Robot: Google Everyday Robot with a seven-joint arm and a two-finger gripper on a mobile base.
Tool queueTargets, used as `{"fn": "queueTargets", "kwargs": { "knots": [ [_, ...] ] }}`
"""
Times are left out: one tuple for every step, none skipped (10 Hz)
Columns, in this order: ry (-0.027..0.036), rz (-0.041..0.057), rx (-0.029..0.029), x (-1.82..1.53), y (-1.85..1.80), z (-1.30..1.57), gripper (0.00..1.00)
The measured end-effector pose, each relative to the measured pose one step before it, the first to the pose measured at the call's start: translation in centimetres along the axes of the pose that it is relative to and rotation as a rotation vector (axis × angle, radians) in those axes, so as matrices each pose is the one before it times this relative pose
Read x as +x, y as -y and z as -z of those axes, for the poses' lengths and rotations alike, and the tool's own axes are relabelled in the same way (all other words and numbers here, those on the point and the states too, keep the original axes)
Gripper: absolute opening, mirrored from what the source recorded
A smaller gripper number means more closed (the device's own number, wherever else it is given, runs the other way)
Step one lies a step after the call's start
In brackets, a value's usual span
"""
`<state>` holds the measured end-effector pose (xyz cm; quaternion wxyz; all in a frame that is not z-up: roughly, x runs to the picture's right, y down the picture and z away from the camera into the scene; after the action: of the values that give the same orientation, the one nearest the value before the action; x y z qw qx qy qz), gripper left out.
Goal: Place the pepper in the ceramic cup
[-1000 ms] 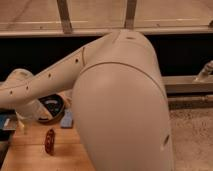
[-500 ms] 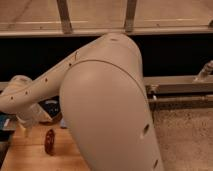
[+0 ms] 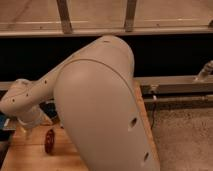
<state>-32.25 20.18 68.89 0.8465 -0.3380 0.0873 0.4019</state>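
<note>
1. Your robot's arm (image 3: 100, 105) fills the middle of the view. Its big white shell hides most of the worktop (image 3: 30, 157).
2. From that shell the arm reaches left to a rounded joint and bends down toward the left end of the worktop.
3. The gripper (image 3: 24, 126) is at that low left end, well above the wood. You cannot tell whether it is open or closed.
4. The pepper (image 3: 49, 141) lies on the worktop, dark red and glossy. It is just right of the gripper, close to the near edge of the shell, and nothing grips it.
5. You cannot make out the cup, since the arm covers that area.
6. To the right of the worktop there is speckled floor (image 3: 185, 135).
</note>
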Motion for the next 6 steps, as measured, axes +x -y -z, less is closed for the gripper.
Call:
{"fn": "queueTargets", "kwargs": {
  "knots": [
    [-0.01436, -0.00509, -0.01994, 0.297, -0.206, -1.213, 0.67],
    [-0.01875, -0.00294, -0.01898, 0.325, -0.211, -0.968, 0.67],
    [-0.01520, -0.00355, -0.00819, 0.154, -0.028, -0.666, 0.67],
    [-0.02178, 0.00149, -0.00820, 0.066, -0.318, -0.889, 0.67],
    [-0.02817, 0.00382, -0.00861, 0.094, -0.266, -1.260, 0.67],
    [-0.02743, 0.00114, -0.01180, -0.083, -0.190, -1.318, 0.67]
  ]
}}
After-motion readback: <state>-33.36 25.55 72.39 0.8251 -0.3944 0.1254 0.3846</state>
